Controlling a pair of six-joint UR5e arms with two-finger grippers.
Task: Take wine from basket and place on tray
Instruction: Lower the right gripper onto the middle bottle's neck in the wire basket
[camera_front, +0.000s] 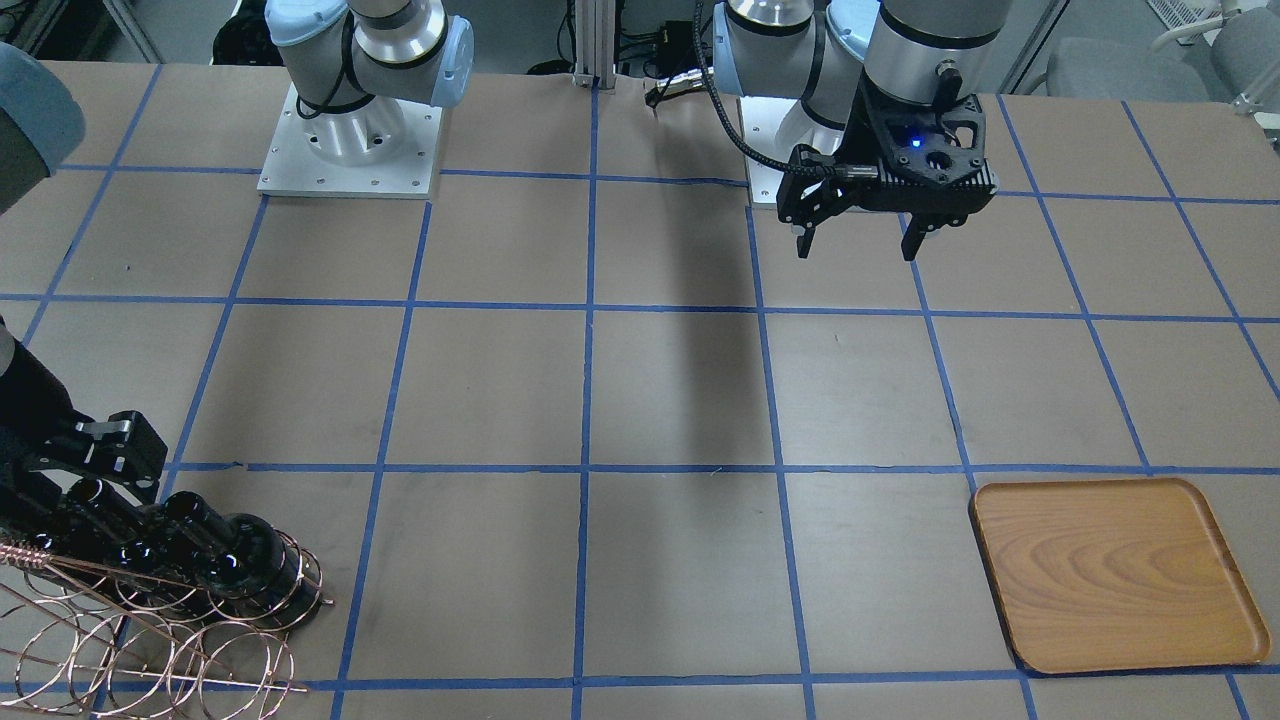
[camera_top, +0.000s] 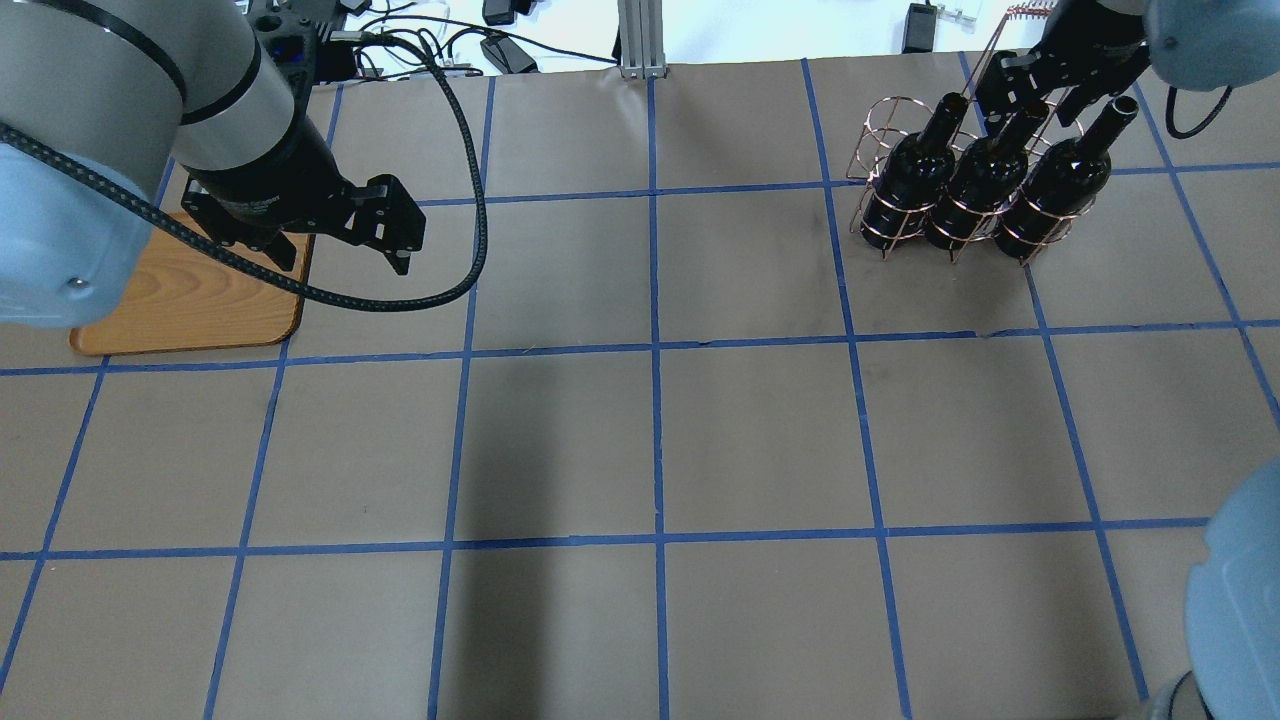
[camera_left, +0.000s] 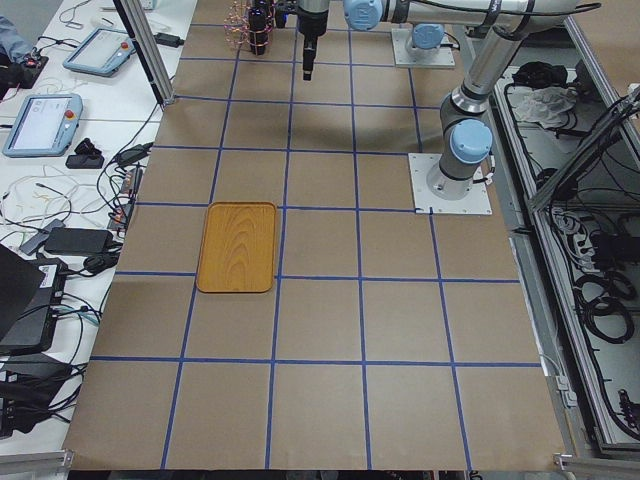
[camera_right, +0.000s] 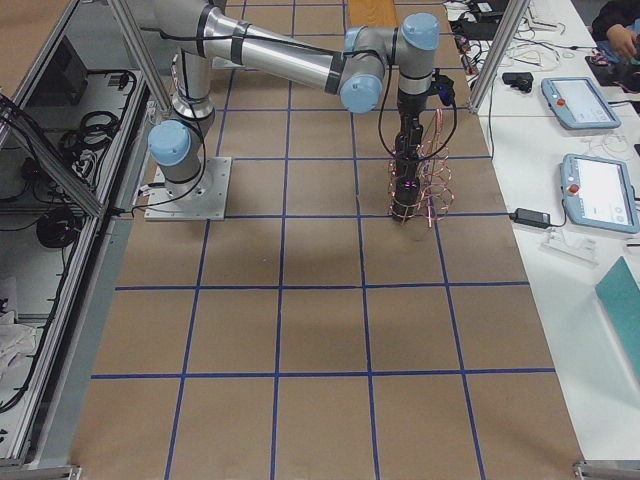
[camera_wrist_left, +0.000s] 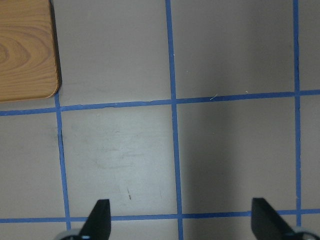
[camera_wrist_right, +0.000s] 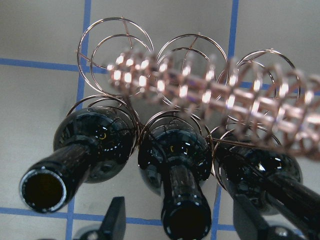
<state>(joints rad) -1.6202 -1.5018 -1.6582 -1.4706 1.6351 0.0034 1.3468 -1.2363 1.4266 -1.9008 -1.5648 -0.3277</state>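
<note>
Wine, the middle one of three dark bottles, is standing upright in the basket at the far right of the table, its neck pointing straight up at the right gripper. That gripper is hanging directly over it with jaws spread wide, one finger showing on each side of the neck and nothing gripped. Whether the tips are reaching below the lip is unclear. The lift looks set to run straight up along the bottle's axis, out of its wire ring. Left gripper, also gaping and holding nothing, is hovering well apart beside the tray at the far left, so the right arm is plainly the nearer.
</note>
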